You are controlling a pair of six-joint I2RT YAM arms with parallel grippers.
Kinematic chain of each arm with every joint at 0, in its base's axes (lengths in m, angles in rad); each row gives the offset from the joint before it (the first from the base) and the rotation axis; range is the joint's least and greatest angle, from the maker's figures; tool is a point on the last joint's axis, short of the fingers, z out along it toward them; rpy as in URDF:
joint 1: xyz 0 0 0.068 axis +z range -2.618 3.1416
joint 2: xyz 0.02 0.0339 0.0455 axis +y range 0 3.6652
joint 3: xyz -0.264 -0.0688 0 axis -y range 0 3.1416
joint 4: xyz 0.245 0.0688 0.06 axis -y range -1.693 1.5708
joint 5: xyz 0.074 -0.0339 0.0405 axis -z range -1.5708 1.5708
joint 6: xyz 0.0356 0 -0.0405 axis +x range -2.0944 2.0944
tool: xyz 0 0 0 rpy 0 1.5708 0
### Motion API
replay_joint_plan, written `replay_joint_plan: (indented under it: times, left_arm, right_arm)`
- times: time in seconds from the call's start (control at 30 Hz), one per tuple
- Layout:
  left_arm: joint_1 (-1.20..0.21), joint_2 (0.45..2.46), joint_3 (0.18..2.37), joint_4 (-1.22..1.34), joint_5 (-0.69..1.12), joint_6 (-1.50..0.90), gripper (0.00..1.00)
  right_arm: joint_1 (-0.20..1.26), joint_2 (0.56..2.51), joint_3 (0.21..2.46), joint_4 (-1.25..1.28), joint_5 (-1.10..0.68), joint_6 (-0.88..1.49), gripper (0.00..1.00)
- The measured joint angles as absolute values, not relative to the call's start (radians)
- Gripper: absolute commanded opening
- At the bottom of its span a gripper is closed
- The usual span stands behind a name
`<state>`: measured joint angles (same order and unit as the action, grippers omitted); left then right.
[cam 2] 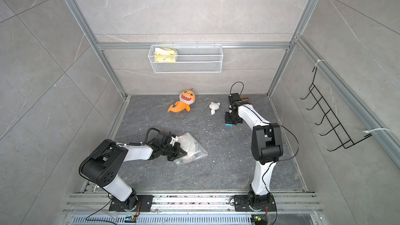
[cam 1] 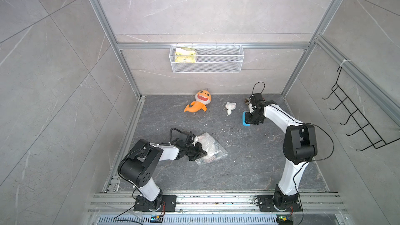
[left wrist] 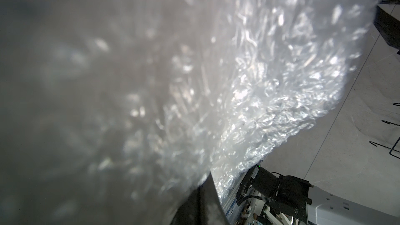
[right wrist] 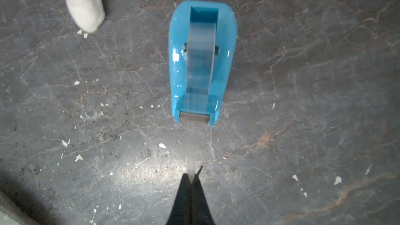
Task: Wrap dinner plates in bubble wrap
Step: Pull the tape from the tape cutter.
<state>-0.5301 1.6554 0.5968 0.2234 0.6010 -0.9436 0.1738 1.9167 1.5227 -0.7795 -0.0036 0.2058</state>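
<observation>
Right wrist view: the right claw [right wrist: 191,177] is closed on a clear tape strip [right wrist: 190,148] drawn from the blue tape dispenser [right wrist: 202,61].

In both top views the left claw [cam 1: 200,152] is closed at the edge of the bubble wrap [cam 1: 213,146] nearest its own arm. It appears to be pinching a fold, and film fills the left wrist view.

The dinner plate [cam 1: 209,159] lies flat on the table [cam 1: 238,169] inside the wrap, with its dark lettered rim showing through.

Handling, as judged:
- **Plate:** stiff, weighty and breakable on a hard surface.
- **Wrap:** light, soft and springy, likely to unfold once released.
- **Where to hold:** on the overlapped film edges, not on the slick rim.

The table is dark and stone-patterned, littered with white flecks. An orange plush shark [cam 1: 200,103] and a small white toy [cam 1: 230,107] lie well apart from the plate, toward the back. The walls are grey tile in an aluminium frame. A wire basket [cam 1: 218,68] hangs on the back wall and a black hook rack [cam 1: 355,124] on the side wall.
</observation>
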Motion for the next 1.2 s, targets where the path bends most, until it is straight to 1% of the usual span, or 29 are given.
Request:
replay_joint_plan:
  times: [0.23, 0.5, 0.77, 1.03, 1.2]
  left_arm:
    - [-0.527, 1.658, 0.587, 0.246, 0.608, -0.947, 0.01]
    - [-0.527, 1.658, 0.579, 0.263, 0.609, -0.947, 0.01]
    - [-0.527, 1.658, 0.577, 0.27, 0.609, -0.947, 0.01]
    - [-0.525, 1.661, 0.572, 0.282, 0.613, -0.952, 0.01]
    - [-0.524, 1.663, 0.567, 0.292, 0.616, -0.956, 0.01]
  right_arm:
    - [0.179, 1.833, 1.41, -0.758, -0.035, 0.213, 0.0]
    - [0.195, 1.786, 1.356, -0.734, -0.051, 0.229, 0.0]
    - [0.21, 1.843, 1.251, -0.645, -0.064, 0.262, 0.0]
    - [0.21, 1.915, 1.247, -0.606, -0.025, 0.275, 0.0]
    - [0.223, 1.923, 1.25, -0.604, -0.003, 0.282, 0.0]
